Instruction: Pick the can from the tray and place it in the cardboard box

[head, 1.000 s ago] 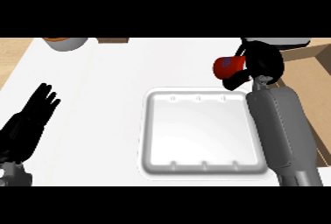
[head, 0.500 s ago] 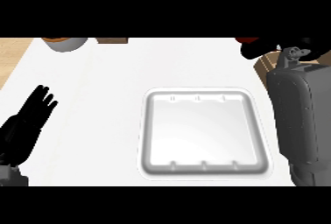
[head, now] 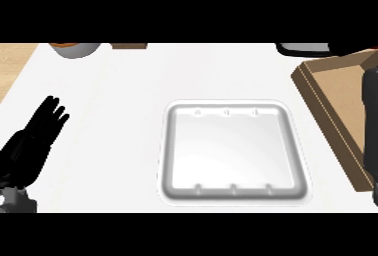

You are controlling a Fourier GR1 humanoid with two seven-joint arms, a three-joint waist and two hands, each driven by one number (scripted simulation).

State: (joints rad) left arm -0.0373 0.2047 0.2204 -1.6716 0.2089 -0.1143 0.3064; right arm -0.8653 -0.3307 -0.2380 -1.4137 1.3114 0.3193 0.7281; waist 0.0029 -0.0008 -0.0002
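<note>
A white tray (head: 233,152) sits on the white counter (head: 133,90). A cardboard box (head: 325,112) lies just right of it. The left hand (head: 35,137) rests open at the left edge.

The tray (head: 235,152) sits mid-worktop (head: 133,85); the cardboard box (head: 325,107) lies right of it, my left hand (head: 33,142) left of it.

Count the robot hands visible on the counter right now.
1: the left robot hand rests open at the view's left edge, fingers up. The right robot hand is mostly out of view; only part of it shows at the top right edge, and its forearm over the cardboard box.
</note>
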